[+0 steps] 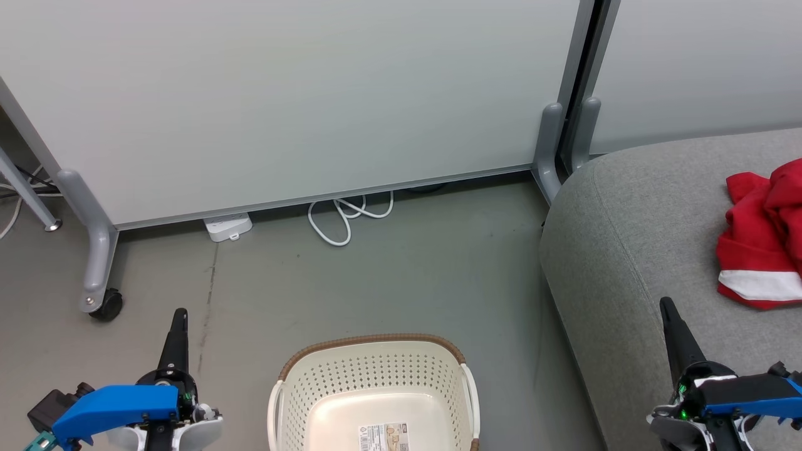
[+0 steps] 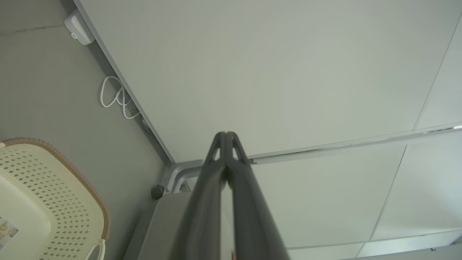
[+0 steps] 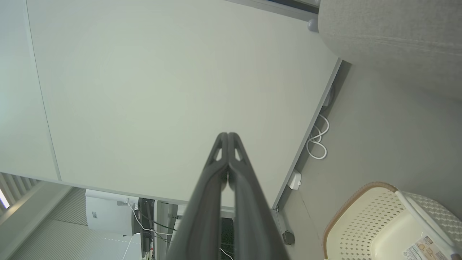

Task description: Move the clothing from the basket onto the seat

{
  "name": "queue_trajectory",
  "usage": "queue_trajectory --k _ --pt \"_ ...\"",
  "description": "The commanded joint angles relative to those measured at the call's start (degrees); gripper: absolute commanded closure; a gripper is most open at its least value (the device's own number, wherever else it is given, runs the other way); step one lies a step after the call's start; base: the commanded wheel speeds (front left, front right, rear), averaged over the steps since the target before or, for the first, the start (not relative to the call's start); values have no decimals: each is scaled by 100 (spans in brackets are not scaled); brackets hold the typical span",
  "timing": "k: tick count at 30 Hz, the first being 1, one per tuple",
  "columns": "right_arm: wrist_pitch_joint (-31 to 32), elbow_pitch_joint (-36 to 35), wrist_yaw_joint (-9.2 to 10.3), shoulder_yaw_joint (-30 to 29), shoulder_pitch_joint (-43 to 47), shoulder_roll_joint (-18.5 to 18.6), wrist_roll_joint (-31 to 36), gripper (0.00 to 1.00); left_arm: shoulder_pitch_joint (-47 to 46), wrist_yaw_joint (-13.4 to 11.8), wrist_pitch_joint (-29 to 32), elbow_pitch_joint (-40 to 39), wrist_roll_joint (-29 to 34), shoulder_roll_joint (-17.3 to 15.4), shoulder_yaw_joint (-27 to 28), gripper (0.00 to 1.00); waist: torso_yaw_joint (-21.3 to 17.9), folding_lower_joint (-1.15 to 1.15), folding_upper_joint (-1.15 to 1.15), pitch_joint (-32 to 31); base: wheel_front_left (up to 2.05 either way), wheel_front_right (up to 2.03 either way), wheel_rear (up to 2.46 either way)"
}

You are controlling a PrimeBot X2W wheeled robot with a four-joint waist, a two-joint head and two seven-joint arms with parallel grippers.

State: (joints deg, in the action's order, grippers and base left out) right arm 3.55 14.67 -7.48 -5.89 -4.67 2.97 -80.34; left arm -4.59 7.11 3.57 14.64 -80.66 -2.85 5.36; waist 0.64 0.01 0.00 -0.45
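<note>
Left end effector [image 1: 180, 312] and right end effector [image 1: 665, 302] closed, empty. Between them the basket [image 1: 374, 360] seems bare, though cropped; clothing [image 1: 761, 244] lies on the seat [image 1: 645, 225] beyond the right one.

No text could be read. A paper label [image 1: 383, 436] sat stuck to the inside bottom of the basket [image 1: 376, 369]. It carried barcode-like stripes and a small tan picture, but the print was too small to make out.
</note>
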Motion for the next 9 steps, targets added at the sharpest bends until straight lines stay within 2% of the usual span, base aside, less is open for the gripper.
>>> queue_trajectory --k 1,9 --pt "42 -48 -2 -14 -128 -6 -115 100 -97 53 43 -48 -115 -5 46 100 -3 -1 0 3 0 0 0" --pt "137 -56 -3 -36 -140 -9 -477 100 -138 57 137 -55 -467 -5 76 100 -21 -1 0 21 0 0 0"
